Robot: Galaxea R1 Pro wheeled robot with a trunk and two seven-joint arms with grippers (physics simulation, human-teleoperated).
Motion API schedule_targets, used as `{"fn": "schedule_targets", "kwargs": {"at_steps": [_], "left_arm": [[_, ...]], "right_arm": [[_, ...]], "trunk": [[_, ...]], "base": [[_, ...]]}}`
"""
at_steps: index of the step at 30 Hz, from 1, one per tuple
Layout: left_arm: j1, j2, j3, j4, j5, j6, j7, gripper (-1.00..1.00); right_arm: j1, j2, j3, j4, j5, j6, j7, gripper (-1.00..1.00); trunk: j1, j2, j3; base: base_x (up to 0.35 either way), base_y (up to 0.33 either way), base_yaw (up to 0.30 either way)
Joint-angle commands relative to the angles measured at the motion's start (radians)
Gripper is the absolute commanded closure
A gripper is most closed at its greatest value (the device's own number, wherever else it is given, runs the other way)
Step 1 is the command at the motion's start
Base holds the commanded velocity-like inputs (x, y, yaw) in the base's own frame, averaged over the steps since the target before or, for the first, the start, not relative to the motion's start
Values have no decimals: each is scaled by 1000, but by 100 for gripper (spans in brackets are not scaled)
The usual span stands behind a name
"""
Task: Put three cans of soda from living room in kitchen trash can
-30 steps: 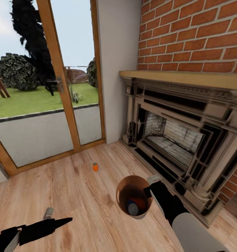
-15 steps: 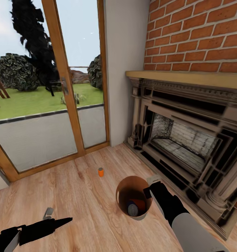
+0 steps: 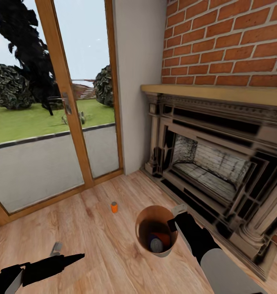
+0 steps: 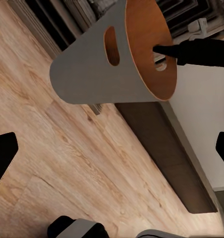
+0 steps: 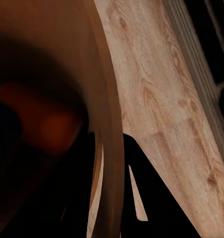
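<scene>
One orange can (image 3: 114,207) is seen upright on the floor, far-left of the bin (image 3: 143,220) gripped at its rim by the right jaws (image 3: 172,223); left jaws (image 3: 67,255) stand open, empty. Light, rigid, slippery; side grasp advised.

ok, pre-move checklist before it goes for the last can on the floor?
1. Right gripper clamped on the rim of the round copper-brown bin: ok.
2. Blue silver-topped can and an orange can inside bin: ok.
3. Small orange can upright on the wood floor, ahead of bin: ok.
4. Left gripper free to pick: ok, open and empty.
5. Can within left arm's reach: cannot tell.
</scene>
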Motion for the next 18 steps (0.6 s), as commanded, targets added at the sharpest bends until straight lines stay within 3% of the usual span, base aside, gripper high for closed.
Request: {"fn": "schedule_targets", "kwargs": {"at_steps": [1, 18], "left_arm": [[0, 0, 0, 0, 0, 0, 0, -100], [0, 0, 1, 0, 0, 0, 0, -100]], "right_arm": [[0, 0, -1, -1, -13, -1, 5, 100], [0, 0, -1, -1, -13, -1, 5, 100]], "trunk": [[0, 0, 0], [0, 0, 1]], "base": [[252, 152, -50], [273, 193, -8]]}}
